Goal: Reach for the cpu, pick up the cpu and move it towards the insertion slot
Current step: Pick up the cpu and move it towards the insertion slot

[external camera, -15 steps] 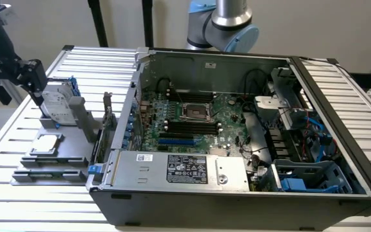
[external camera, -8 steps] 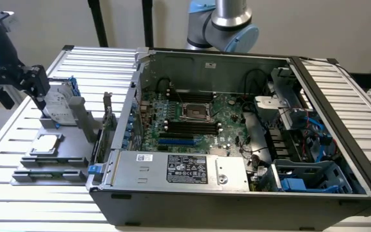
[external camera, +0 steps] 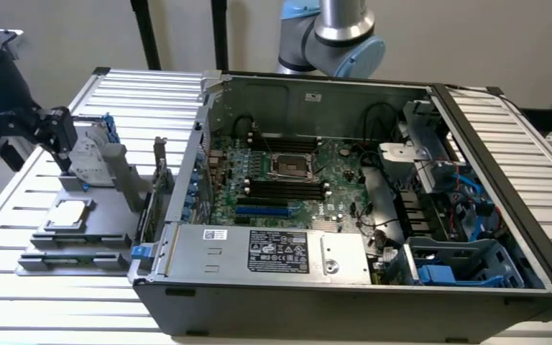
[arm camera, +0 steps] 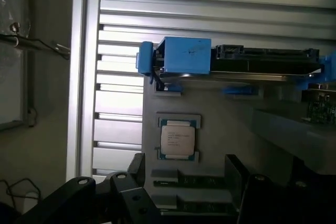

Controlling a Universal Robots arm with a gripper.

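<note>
The cpu (external camera: 68, 213) lies flat in a recess of a grey fixture (external camera: 75, 241) at the exterior view's left, outside the computer case. Its silvery top and pale border are seen from above in the wrist view, cpu (arm camera: 177, 138). My gripper (external camera: 62, 154) hangs above the fixture, behind the cpu and apart from it. In the wrist view the gripper (arm camera: 185, 179) is open, with two dark fingers (arm camera: 137, 167) spread and nothing between them. The insertion slot (external camera: 293, 165) is the square metal-framed socket on the green board inside the open case.
A silver hard drive with blue rails (arm camera: 252, 61) stands on edge on the fixture, just beyond the cpu. The case's metal wall (external camera: 185, 180) rises between the fixture and the board. Black memory slots (external camera: 281, 190) lie beside the socket. A slatted metal table (external camera: 132, 86) carries everything.
</note>
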